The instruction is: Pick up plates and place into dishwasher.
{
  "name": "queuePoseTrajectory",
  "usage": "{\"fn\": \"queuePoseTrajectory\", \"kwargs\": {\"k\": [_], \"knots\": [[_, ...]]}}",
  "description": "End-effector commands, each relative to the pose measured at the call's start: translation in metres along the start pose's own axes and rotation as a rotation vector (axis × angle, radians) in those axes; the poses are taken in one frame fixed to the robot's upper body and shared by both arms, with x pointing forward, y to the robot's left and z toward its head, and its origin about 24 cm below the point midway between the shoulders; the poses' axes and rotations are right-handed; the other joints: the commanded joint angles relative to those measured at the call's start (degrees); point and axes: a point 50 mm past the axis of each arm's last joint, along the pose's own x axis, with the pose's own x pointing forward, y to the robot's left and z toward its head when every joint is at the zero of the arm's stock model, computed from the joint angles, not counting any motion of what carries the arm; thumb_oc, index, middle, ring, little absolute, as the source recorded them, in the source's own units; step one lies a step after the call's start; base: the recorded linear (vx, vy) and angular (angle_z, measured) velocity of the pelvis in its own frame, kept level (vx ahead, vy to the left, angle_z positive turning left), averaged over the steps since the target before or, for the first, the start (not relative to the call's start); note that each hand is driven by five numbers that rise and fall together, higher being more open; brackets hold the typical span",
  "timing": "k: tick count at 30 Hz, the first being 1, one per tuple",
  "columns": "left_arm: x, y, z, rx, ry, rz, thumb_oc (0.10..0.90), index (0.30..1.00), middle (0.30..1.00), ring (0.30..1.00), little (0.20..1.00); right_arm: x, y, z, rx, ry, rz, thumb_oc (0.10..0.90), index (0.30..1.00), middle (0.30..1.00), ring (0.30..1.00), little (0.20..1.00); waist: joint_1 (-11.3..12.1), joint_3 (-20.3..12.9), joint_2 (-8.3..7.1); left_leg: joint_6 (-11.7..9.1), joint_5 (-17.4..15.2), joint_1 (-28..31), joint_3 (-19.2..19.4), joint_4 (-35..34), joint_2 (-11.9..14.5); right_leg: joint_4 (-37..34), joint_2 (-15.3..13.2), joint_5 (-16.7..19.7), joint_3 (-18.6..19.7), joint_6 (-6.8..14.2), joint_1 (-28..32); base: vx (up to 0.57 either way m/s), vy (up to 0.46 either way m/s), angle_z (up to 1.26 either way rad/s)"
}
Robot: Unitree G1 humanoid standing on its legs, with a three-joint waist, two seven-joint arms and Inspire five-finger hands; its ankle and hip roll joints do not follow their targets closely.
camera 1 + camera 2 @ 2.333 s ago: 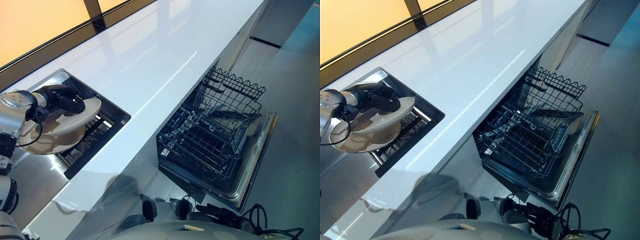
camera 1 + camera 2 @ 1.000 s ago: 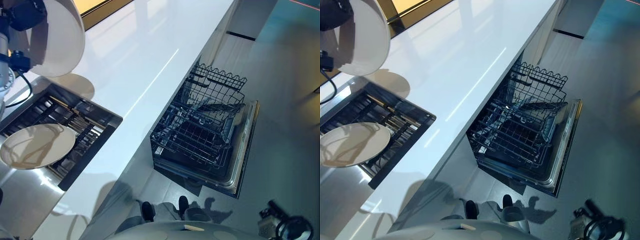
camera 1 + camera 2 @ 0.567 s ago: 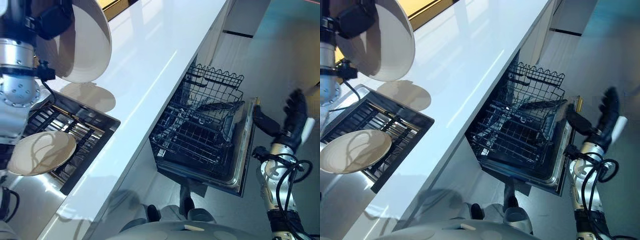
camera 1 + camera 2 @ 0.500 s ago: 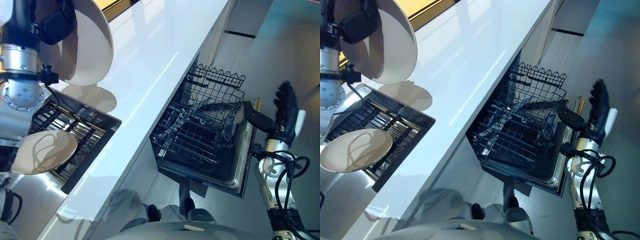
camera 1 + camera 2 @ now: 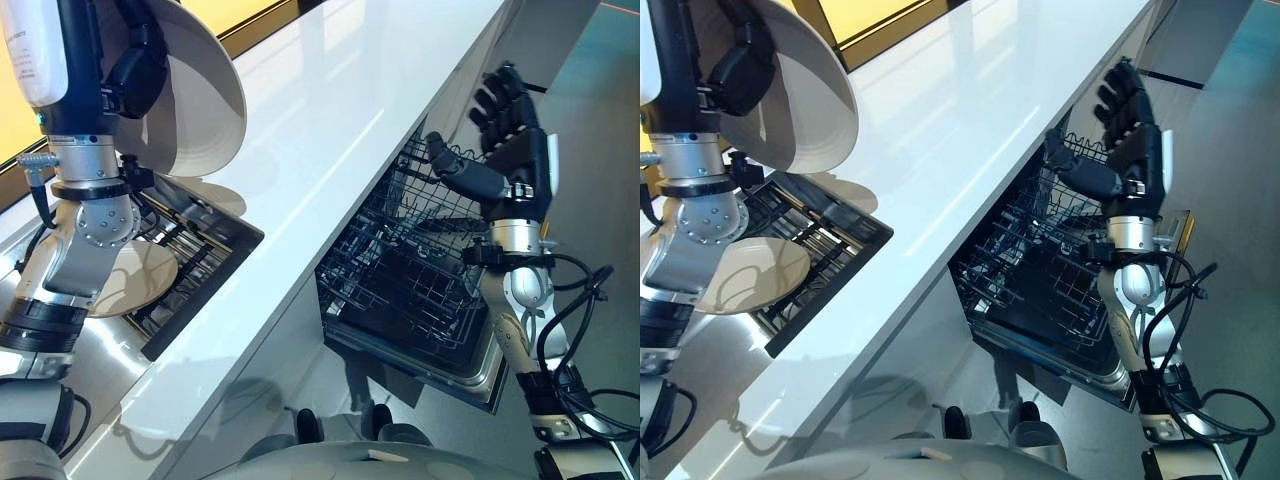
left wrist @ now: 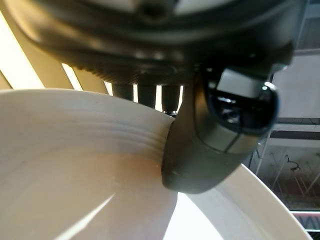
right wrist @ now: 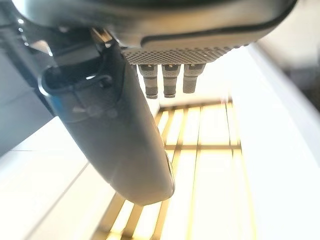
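My left hand (image 5: pixel 134 68) holds a white plate (image 5: pixel 197 98) raised on edge above the sink, at the upper left. In the left wrist view the thumb (image 6: pixel 212 135) presses on the plate's rim (image 6: pixel 75 190) and the fingers curl behind it. A second white plate (image 5: pixel 128 276) lies flat in the sink below. The dishwasher's lower rack (image 5: pixel 415 285) is pulled out over its open door (image 5: pixel 485 372), beside the counter. My right hand (image 5: pixel 505 140) is raised over the far side of the rack, fingers straight and spread, holding nothing.
A long glossy white counter (image 5: pixel 330 110) runs between the sink and the dishwasher. A dark grid (image 5: pixel 195 245) lines the sink (image 5: pixel 232 236) bottom. Grey floor (image 5: pixel 600 170) lies to the right of the open door.
My right arm has swung up from low beside the dishwasher door to above the rack. My left hand has carried the plate slightly toward the counter.
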Motion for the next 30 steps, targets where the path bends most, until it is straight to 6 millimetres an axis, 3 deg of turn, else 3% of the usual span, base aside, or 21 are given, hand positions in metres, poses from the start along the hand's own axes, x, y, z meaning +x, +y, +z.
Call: {"fn": "queuePoseTrajectory", "kwargs": {"k": [1,13,30], "knots": [[0.031,0.01,0.014,-0.021,-0.128,0.16,0.1,0.3,0.3,0.3,0.2,0.025,0.035,0.043,0.219,-0.194,0.227,0.8,0.9,0.9,0.9,0.9,1.03,-6.59,-0.13,0.19,-8.62,2.45,-0.61,0.48,-2.27,9.78,2.93,-8.85,-0.95,1.49,-3.06,0.01,-0.065,0.06],[0.027,-0.022,0.032,-0.103,-0.174,0.117,0.1,0.3,0.3,0.3,0.2,0.032,0.09,0.038,0.355,-0.13,0.483,0.8,0.9,0.9,0.9,0.9,1.88,-7.17,-1.12,-0.75,-8.09,1.9,-1.67,1.22,-1.63,8.57,4.14,-8.99,-1.6,0.1,-1.9,0.01,-0.063,0.06],[0.032,-0.053,0.049,-0.072,-0.239,0.002,0.1,0.3,0.3,0.3,0.2,0.037,0.136,0.038,0.493,-0.056,0.646,0.8,0.9,0.9,0.9,0.9,2.44,-7.54,-1.2,-1.97,-7.53,1.36,-2.69,1.86,-0.89,6.08,5.84,-8.69,-2.23,-1.68,-0.3,0.01,-0.051,0.03]]}}
